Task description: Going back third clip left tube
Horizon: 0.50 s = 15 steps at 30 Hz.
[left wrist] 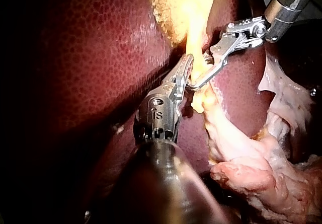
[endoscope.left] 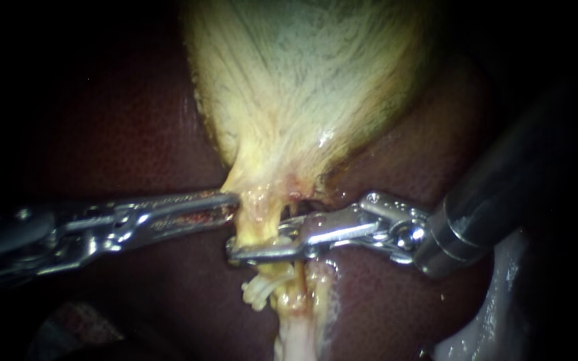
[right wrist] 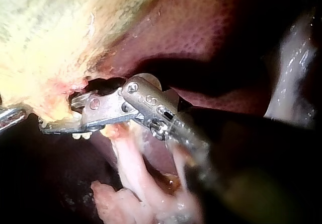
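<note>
Surg. lab bench: liver [endoscope.left: 135, 134] w/ gallbladder [endoscope.left: 302, 67].

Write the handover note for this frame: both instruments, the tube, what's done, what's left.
The left instrument: jaws shut on the gallbladder at its neck.
The right instrument: jaws open, straddling the tube just below that neck.
Pale clips can be made out there, so clipping is confirmed.
Left to do: probably draw the right instrument back off the tube while the left holds.

Light pools on the pale yellow, fibrous gallbladder [endoscope.left: 302, 80], leaving the dark red, mottled liver [endoscope.left: 122, 134] dim and the margins black. Glare flashes off the silvery steel right instrument [endoscope.left: 255, 242].
</note>
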Each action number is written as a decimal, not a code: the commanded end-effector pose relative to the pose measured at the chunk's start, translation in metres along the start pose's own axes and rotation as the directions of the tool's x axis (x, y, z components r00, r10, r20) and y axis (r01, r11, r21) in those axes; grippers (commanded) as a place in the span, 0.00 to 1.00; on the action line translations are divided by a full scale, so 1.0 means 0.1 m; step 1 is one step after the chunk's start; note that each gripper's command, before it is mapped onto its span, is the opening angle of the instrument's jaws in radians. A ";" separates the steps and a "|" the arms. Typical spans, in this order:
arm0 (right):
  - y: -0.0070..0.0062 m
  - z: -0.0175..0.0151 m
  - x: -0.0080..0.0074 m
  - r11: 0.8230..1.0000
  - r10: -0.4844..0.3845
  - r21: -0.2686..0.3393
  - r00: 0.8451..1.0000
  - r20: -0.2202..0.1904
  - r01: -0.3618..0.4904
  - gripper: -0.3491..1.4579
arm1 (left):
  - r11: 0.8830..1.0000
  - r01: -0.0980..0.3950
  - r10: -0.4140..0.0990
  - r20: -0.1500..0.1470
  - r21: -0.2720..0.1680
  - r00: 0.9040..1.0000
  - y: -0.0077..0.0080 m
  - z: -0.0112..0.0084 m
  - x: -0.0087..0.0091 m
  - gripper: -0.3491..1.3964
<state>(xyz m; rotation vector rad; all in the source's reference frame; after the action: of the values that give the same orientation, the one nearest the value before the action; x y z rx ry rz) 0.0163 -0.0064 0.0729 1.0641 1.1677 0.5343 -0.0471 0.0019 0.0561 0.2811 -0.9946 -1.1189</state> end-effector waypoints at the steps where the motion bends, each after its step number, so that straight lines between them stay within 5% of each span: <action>1: 0.000 0.000 0.000 1.000 0.000 0.001 1.000 0.000 0.000 0.00 | 1.000 0.000 0.000 0.000 0.000 1.000 0.000 0.000 0.000 0.00; 9: -0.002 -0.001 -0.001 1.000 -0.001 0.002 1.000 0.001 0.001 0.00 | 1.000 0.000 0.000 0.000 0.000 1.000 0.000 0.000 0.000 0.00; 15: -0.007 0.000 -0.001 1.000 -0.001 0.003 1.000 0.002 0.001 0.32 | 1.000 0.000 0.000 0.000 0.000 1.000 0.000 -0.001 0.000 0.00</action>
<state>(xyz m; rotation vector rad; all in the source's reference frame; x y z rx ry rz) 0.0162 -0.0069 0.0722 1.0675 1.1669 0.5310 -0.0470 0.0019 0.0561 0.2813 -0.9949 -1.1181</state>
